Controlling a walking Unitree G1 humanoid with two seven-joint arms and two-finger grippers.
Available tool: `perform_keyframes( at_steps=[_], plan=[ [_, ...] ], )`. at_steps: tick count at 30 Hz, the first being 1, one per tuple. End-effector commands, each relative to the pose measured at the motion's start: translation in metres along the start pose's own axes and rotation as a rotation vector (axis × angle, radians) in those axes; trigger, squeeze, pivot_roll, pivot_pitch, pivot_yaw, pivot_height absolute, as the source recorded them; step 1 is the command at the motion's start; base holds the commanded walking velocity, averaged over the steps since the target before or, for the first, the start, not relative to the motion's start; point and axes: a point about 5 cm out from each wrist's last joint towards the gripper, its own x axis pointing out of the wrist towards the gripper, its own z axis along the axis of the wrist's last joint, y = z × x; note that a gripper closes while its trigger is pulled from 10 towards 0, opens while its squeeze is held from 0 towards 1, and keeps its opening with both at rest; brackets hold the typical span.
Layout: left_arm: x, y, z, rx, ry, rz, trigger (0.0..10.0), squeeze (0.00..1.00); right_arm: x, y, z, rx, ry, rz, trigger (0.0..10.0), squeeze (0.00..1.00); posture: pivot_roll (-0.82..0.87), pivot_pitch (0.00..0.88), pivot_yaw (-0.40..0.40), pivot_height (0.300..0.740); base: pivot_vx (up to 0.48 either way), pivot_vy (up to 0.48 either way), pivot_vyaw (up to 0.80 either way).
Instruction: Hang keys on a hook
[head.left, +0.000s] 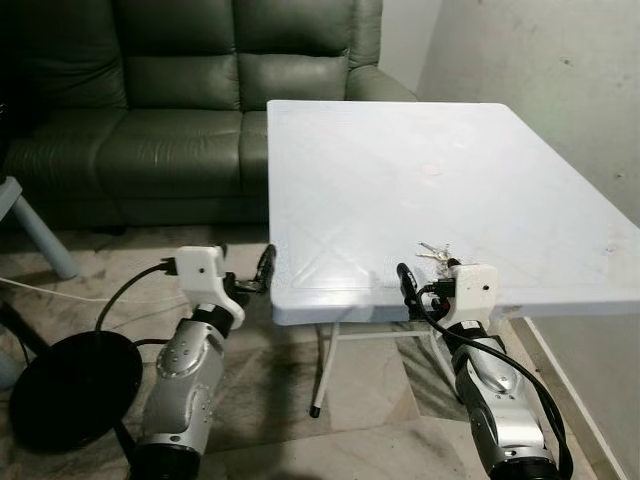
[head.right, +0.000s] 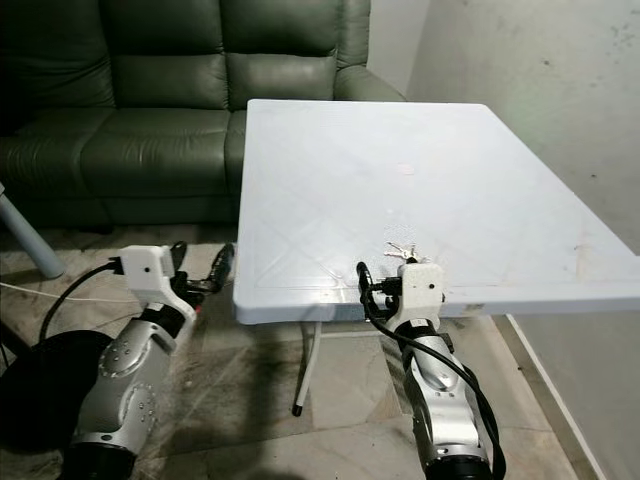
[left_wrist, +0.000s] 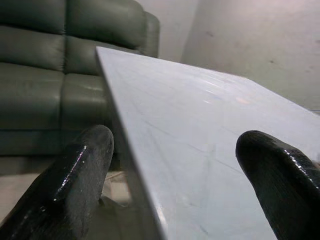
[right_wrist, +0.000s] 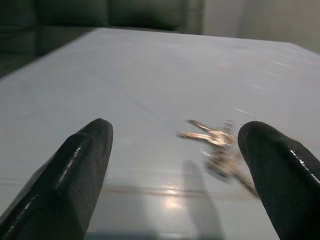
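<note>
Small bunch of silvery metal keys (right_wrist: 220, 142) lying on smooth white plastic worktop (head.left: 400, 190) near its front edge, just ahead of spread-fingered, empty right gripper (right_wrist: 180, 170); left gripper (left_wrist: 175, 175) likewise spread, empty, at worktop's corner.

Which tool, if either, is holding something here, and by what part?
Neither. The right tool is open, the keys lying loose on the table just ahead of its fingers. The left tool is open at the table's edge.
</note>
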Motion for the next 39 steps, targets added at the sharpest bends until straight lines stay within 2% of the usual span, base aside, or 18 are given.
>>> perform_keyframes(
  at_steps=[1,5,8,10,14,21,24,26,28,30,32,36,37,39],
  plan=[
    [-0.001,-0.003,0.002,0.010,0.002,-0.022,10.0,0.00,0.002,-0.002,0.001,0.013,0.018,-0.028,10.0,0.00,0.03,0.006,-0.061,0.732,0.000,0.000,0.00],
    [-0.004,-0.009,-0.002,0.005,0.020,-0.053,10.0,0.00,0.004,-0.005,-0.001,0.050,0.061,-0.065,10.0,0.00,0.03,0.003,-0.059,0.732,0.000,0.000,0.00],
    [-0.004,-0.012,-0.003,0.017,0.026,-0.070,10.0,0.00,0.004,-0.009,0.001,0.011,0.048,-0.094,10.0,0.00,0.03,0.002,-0.061,0.732,0.000,0.000,0.00],
    [-0.004,-0.015,-0.003,0.011,0.027,-0.084,10.0,0.00,0.004,-0.010,-0.001,0.030,0.063,-0.112,10.0,0.00,0.03,0.001,-0.062,0.732,0.000,0.000,0.00],
    [-0.005,-0.021,-0.004,0.014,0.030,-0.116,10.0,0.00,0.005,-0.011,0.000,0.008,0.069,-0.122,10.0,0.00,0.03,0.000,-0.062,0.732,0.000,0.000,0.00],
    [-0.005,-0.028,-0.003,0.025,0.034,-0.159,10.0,0.00,0.009,-0.008,0.002,0.068,0.075,-0.137,10.0,0.00,0.03,0.007,-0.063,0.732,0.000,0.000,0.00],
    [-0.006,-0.032,-0.003,0.032,0.036,-0.180,10.0,0.00,0.011,-0.008,0.005,0.065,0.057,-0.139,10.0,0.00,0.03,0.012,-0.064,0.732,0.000,0.000,0.00],
    [-0.006,-0.041,-0.002,0.044,0.037,-0.224,10.0,0.00,0.017,-0.006,0.010,0.059,0.039,-0.144,10.0,0.00,0.04,0.021,-0.064,0.732,0.000,0.000,0.00],
    [-0.006,-0.042,-0.002,0.050,0.038,-0.233,10.0,0.00,0.019,-0.004,0.012,0.054,0.033,-0.137,10.0,0.00,0.04,0.022,-0.064,0.732,0.000,0.000,0.00],
    [-0.006,-0.047,-0.001,0.044,0.034,-0.251,10.0,0.00,0.027,-0.002,0.020,0.017,0.008,-0.139,10.0,0.00,0.03,0.031,-0.063,0.732,0.000,0.000,0.00],
    [-0.006,-0.048,-0.002,0.040,0.039,-0.249,10.0,0.00,0.034,0.000,0.021,0.044,0.051,-0.149,10.0,0.00,0.03,0.032,-0.062,0.732,0.000,0.000,0.00],
    [-0.005,-0.051,0.002,0.033,0.033,-0.256,10.0,0.00,0.045,0.002,0.031,0.069,0.054,-0.148,10.0,0.00,0.03,0.053,-0.064,0.732,0.000,0.000,0.00],
    [-0.006,-0.052,0.001,0.025,0.031,-0.256,10.0,0.00,0.047,0.004,0.029,0.100,0.080,-0.133,10.0,0.00,0.03,0.058,-0.063,0.732,0.000,0.000,0.00],
    [-0.006,-0.052,-0.001,0.025,0.041,-0.243,10.0,0.00,0.052,0.004,0.029,0.096,0.100,-0.151,10.0,0.00,0.03,0.059,-0.066,0.732,0.000,0.000,0.00]
  ],
)
